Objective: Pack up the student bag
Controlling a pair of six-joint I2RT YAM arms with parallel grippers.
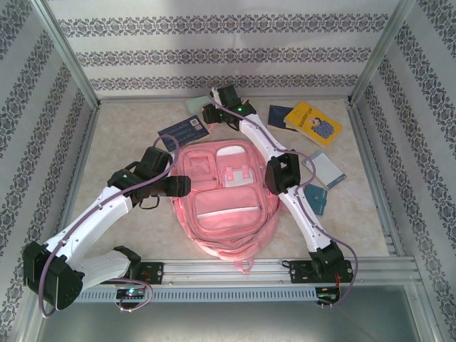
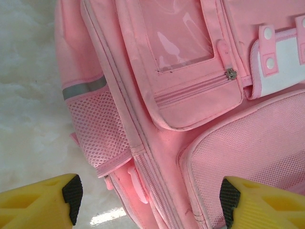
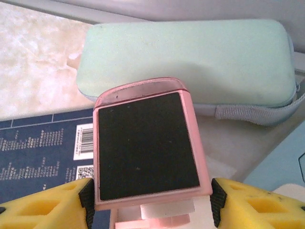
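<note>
Nearest to the right wrist camera, the right gripper (image 3: 151, 204) is seen with its black pads (image 3: 86, 200) laid against both sides of a pink-framed item (image 3: 145, 143) with a black face. The jaws are drawn in to the width of the item, but how firm the hold is cannot be judged. This happens at the far end of the table, near a mint-green pouch (image 3: 190, 57), with a dark blue book (image 3: 43, 152) showing behind the item.

It is advised that the item be raised straight up first, so that the pouch and the book are not dragged. It can then be carried to the student bag (image 1: 224, 203), which lies flat in the middle of the table between the arms. The left gripper (image 2: 150, 200) hangs wide open and empty over the bag's left edge, and an opening could be held apart by it. Whether the main compartment is unzipped cannot be told.

Counted:
- one bag
- one pouch
- one pink-framed item
- five books: the dark blue book, a second dark blue book (image 1: 279, 115), a yellow book (image 1: 313, 122), a pale notebook (image 1: 325, 171) and a teal book (image 1: 315, 198)
</note>
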